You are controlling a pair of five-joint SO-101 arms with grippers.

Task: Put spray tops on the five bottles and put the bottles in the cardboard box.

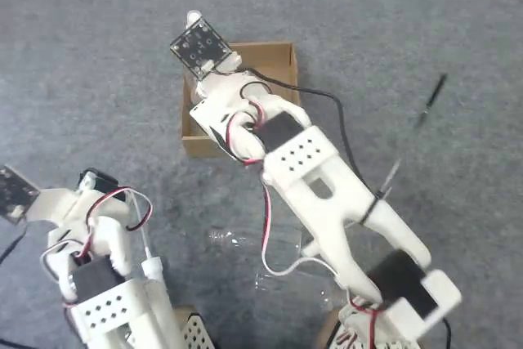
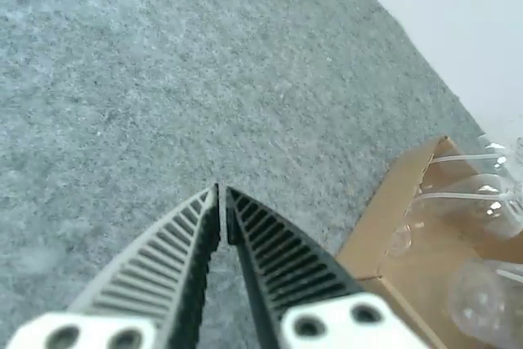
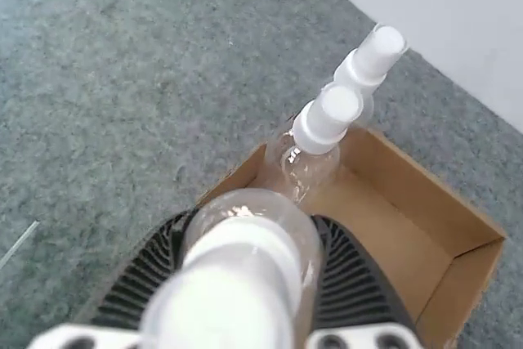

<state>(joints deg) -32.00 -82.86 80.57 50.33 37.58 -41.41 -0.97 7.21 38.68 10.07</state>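
**A:** Which step is the right gripper (image 3: 253, 220) working on?

**B:** It's clamping its jaws around a capped bottle (image 3: 245, 243) and holding it over the left edge of the cardboard box (image 3: 409, 202), which is sitting at about 11 o'clock in the high view. I'd judge it's boxing a third bottle, since two capped bottles (image 3: 315, 132) are standing inside.

**A:** Which way is the held one pointing?

**B:** Its long axis is running along the gripper's own line, with the spray top (image 3: 221, 292) toward the wrist and the base toward the box. I'd say it's steeply tilted.

**A:** And the next move?

**B:** It's calling for a descent onto bare box floor beside the standing pair without knocking them, then a release.

**A:** What's the left gripper (image 2: 222, 198) doing?

**B:** Its arm is sitting near 8 o'clock, jaws nearly together and gripping nothing. Two more bottles (image 1: 245, 241) are lying near 6 o'clock along a 9-to-3 line, probably waiting for tops.
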